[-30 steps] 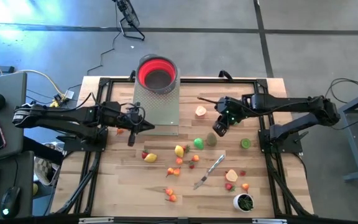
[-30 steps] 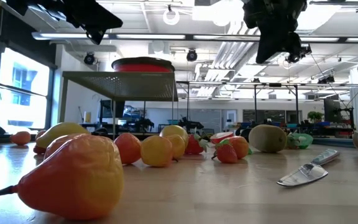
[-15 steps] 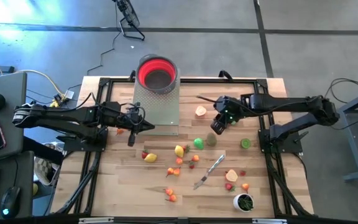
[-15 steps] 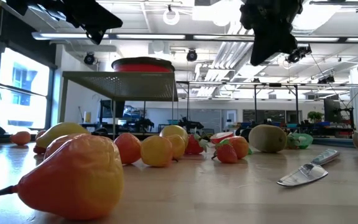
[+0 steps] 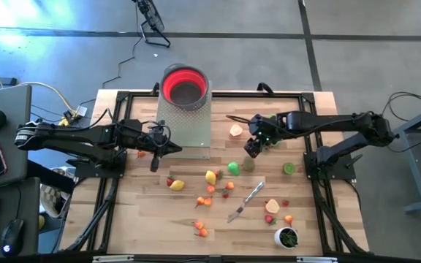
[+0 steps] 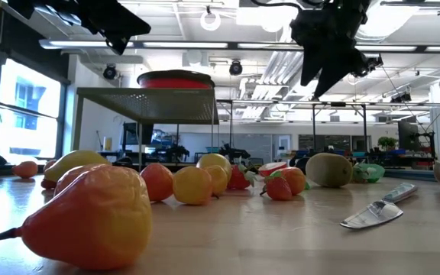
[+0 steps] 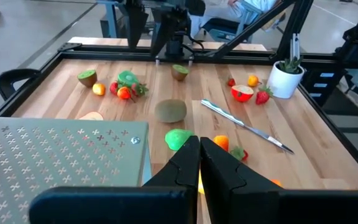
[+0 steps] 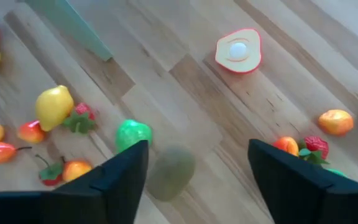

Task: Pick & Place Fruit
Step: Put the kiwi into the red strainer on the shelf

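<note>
Right wrist view: right end effector (image 8: pixel 197 180) open and empty above the kiwi (image 8: pixel 171 171); closing off-centre could roll it into the green fruit (image 8: pixel 131 135)

My right gripper (image 5: pixel 250 148) opened wide, shifted slightly left over table, toward brown kiwi (image 8: pixel 171 172) below it.

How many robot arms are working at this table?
2. The left arm's claw, shut, hangs beside the perforated metal stand; the right arm's claw, open, hovers over the kiwi and green fruit.
</note>
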Robot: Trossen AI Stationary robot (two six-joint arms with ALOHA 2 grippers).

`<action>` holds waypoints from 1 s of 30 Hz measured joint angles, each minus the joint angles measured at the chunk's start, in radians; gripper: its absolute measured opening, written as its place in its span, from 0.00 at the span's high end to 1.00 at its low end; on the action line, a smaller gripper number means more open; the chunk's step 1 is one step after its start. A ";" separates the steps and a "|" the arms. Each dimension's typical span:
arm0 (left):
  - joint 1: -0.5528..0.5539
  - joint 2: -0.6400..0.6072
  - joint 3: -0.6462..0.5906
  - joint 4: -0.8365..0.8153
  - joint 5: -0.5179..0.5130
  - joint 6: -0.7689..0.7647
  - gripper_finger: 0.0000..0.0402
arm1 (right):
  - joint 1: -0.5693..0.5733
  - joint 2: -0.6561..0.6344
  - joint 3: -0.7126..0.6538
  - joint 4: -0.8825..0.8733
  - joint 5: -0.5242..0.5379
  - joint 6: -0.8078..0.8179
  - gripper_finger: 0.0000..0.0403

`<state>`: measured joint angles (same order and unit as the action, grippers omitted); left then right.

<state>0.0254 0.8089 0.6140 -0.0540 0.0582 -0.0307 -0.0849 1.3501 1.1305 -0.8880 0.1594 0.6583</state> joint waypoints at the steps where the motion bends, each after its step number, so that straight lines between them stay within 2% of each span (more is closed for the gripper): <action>1: 0.000 0.000 0.000 0.000 0.000 0.000 0.97 | -0.001 0.001 0.000 0.001 -0.001 -0.005 0.30; 6: 0.000 0.000 0.000 0.000 0.000 0.000 0.97 | 0.001 0.000 0.000 0.014 -0.001 -0.043 0.24; 14: 0.000 0.000 0.000 0.000 0.000 0.000 0.97 | 0.010 0.000 0.000 -0.013 -0.008 0.171 0.26; 24: 0.000 0.000 0.000 0.000 0.000 0.000 0.97 | 0.056 0.004 0.000 -0.029 0.027 0.252 0.27; 30: 0.000 0.000 0.000 0.000 0.000 0.000 0.97 | 0.098 0.069 0.000 -0.037 0.047 0.295 0.27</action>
<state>0.0256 0.8089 0.6136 -0.0542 0.0586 -0.0309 0.0135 1.4196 1.1301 -0.9249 0.2061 0.9533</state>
